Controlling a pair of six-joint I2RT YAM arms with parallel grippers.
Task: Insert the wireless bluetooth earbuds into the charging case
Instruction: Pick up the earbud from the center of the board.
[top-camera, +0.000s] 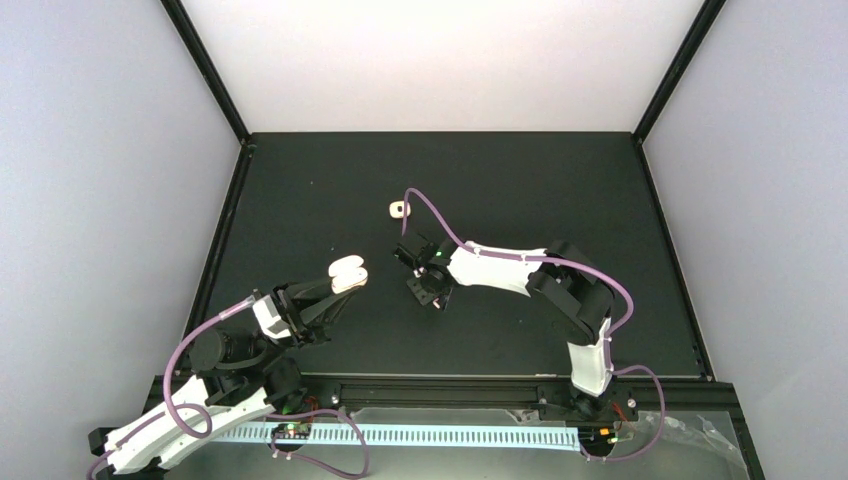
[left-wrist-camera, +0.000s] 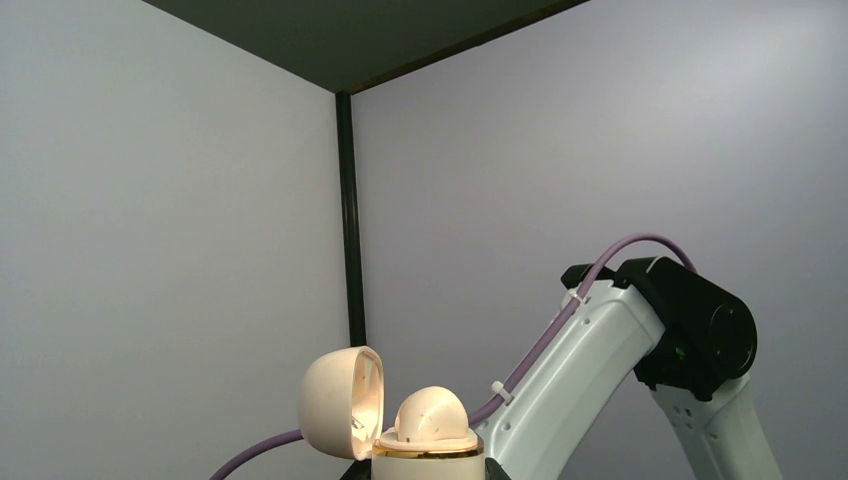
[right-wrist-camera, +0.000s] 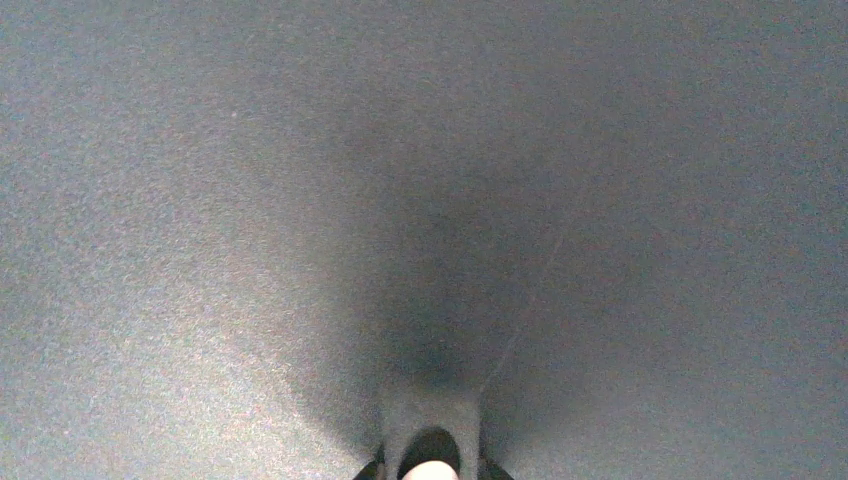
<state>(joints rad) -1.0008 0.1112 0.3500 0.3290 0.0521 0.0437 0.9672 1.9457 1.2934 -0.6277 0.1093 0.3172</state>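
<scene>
My left gripper (top-camera: 335, 290) is shut on the cream charging case (top-camera: 347, 273), holding it up off the mat. In the left wrist view the lid (left-wrist-camera: 340, 400) is swung open to the left of the gold-rimmed base (left-wrist-camera: 428, 458). A rounded cream piece (left-wrist-camera: 432, 412) sits in the base; whether it is an earbud I cannot tell. One earbud (top-camera: 399, 209) lies loose on the mat further back. My right gripper (top-camera: 428, 283) points down at the mat. A pale earbud (right-wrist-camera: 430, 471) shows between its fingertips at the bottom edge of the wrist view; contact is unclear.
The black mat (top-camera: 520, 190) is bounded by a black frame and grey walls. The right arm's white link (left-wrist-camera: 600, 370) and its purple cable (top-camera: 430, 212) pass close to the held case.
</scene>
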